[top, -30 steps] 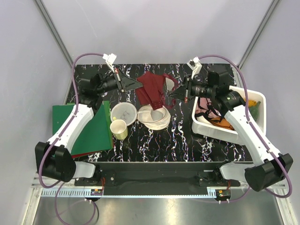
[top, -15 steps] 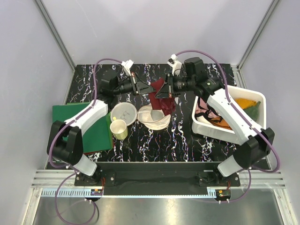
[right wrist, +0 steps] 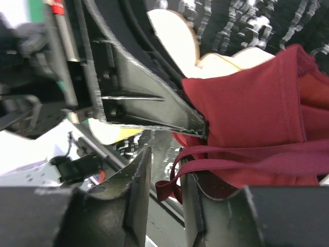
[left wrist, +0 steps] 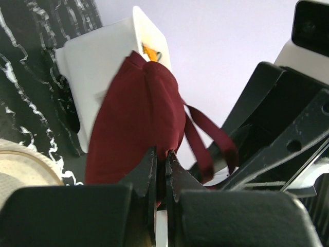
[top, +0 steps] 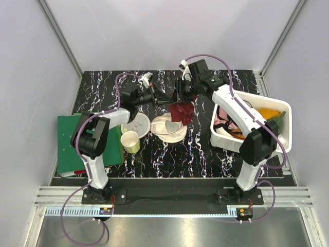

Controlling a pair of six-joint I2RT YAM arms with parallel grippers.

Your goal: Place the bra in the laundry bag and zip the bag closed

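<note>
The maroon bra [top: 181, 110] hangs bunched between my two grippers, just above the far edge of the cream mesh laundry bag [top: 168, 128], which lies open on the black table. My left gripper [top: 168, 99] is shut on a fold of the bra [left wrist: 136, 118], with its jaws [left wrist: 165, 157] pressed together on the fabric. My right gripper [top: 177, 98] is tip to tip with it. Its jaws [right wrist: 167, 170] stand a little apart. The bra's thin straps [right wrist: 180, 180] loop loosely through the gap, and the cup fabric [right wrist: 252, 108] lies beside one finger.
A white bin [top: 280, 110] with orange and green cloths stands at the right. A cream-yellow cup [top: 130, 141] and a round white dish [top: 135, 123] sit left of the bag. A green board [top: 69, 134] lies at the left edge.
Both grippers have swung inward toward each other and now meet over the bag. The bra, spread wide a second ago, is now folded into a hanging bunch.
</note>
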